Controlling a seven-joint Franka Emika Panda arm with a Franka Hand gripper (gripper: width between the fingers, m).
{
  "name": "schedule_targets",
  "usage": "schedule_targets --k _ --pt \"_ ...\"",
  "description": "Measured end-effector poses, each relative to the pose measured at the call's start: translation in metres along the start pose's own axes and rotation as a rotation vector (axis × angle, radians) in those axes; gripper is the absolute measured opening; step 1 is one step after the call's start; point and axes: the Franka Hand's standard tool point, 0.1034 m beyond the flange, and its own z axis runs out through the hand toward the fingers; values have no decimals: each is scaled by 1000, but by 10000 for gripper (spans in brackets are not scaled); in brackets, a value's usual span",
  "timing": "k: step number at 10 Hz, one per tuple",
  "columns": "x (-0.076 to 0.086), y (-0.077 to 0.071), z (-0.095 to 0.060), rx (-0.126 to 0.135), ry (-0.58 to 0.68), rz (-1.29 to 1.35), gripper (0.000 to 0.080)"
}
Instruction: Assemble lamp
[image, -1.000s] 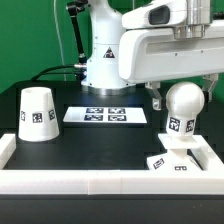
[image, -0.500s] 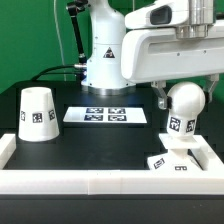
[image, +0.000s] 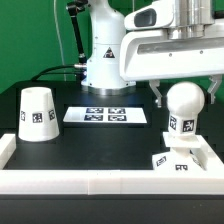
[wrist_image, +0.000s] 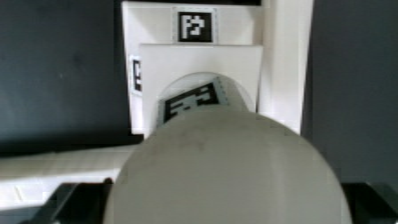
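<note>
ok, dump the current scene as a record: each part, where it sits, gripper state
shade: white truncated-cone plastic shade, upright on the table, alone at the exterior view's left
marker board: flat white marker board, mid-table
base: small white pedestal base with sloping sides, in the corner at the exterior view's right
bulb: white ball-shaped plastic bulb, upright on the base
gripper: two-finger gripper straddles the bulb's ball, closed on it
remaining: shade not yet on the bulb

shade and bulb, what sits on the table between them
The marker board lies flat between the shade and the bulb, touching neither; the exterior view shows it.
</note>
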Motion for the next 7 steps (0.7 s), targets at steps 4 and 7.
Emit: schedule_targets --k 4,7 --pt "-1 -1 0 2 -4 337 579" --pt "-7 -5 1 -5 -40 621 579"
